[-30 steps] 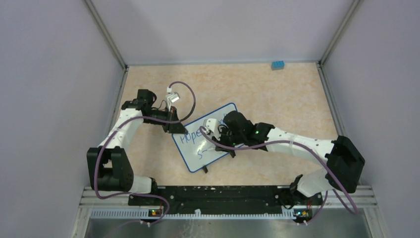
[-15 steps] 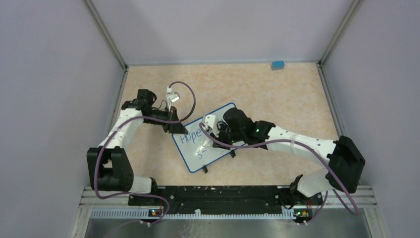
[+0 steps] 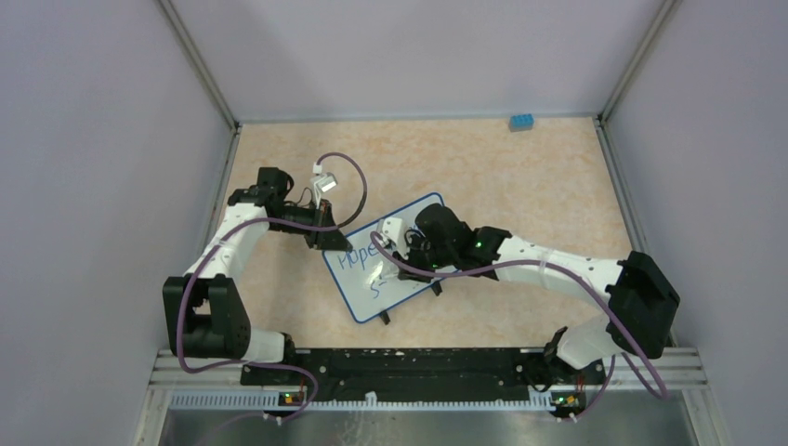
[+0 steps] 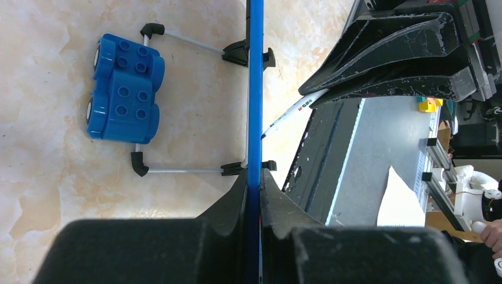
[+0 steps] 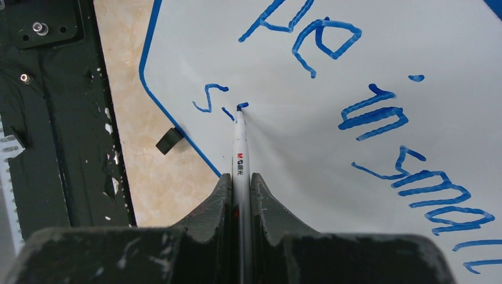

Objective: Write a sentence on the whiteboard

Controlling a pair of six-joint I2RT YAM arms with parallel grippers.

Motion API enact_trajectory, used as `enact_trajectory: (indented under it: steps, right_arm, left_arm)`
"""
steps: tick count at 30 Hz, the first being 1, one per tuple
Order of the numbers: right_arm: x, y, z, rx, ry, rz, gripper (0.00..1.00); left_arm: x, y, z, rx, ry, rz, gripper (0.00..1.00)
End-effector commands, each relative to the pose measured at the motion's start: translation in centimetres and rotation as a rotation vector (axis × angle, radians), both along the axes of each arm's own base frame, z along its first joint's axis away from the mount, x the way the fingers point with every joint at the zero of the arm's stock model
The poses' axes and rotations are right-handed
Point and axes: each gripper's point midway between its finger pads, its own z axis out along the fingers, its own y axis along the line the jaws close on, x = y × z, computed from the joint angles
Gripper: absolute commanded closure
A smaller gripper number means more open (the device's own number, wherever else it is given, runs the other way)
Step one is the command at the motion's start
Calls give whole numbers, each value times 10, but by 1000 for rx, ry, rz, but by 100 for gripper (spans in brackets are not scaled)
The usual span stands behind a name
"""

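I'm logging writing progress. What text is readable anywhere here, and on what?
"Hope in small": the sentence, blue handwriting on the whiteboard; its end runs off the right wrist view.
"s" and a started stroke: second line, at the tip of the marker.
"M&G": marker barrel; characters beside it too small to read.

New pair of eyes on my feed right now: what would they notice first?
The tilted whiteboard mid-table stands out, with blue handwriting starting "Hope in" and an "s" on the line below. The right gripper pinches a marker, its tip on the board beside that "s". The left gripper clamps the board's blue-rimmed left end.
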Motion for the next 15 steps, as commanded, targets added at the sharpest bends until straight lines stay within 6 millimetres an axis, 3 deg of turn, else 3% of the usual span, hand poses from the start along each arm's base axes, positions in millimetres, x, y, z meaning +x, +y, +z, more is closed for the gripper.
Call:
enact_trajectory:
  steps: [1, 15]
  right_arm:
    - [-1, 0, 3, 7, -13, 3, 100]
    - [-12, -8, -10, -22, 2, 23, 100]
  left_arm:
    - [-1, 0, -1, 5, -23, -7, 100]
    - [-1, 0, -1, 9, -23, -6, 100]
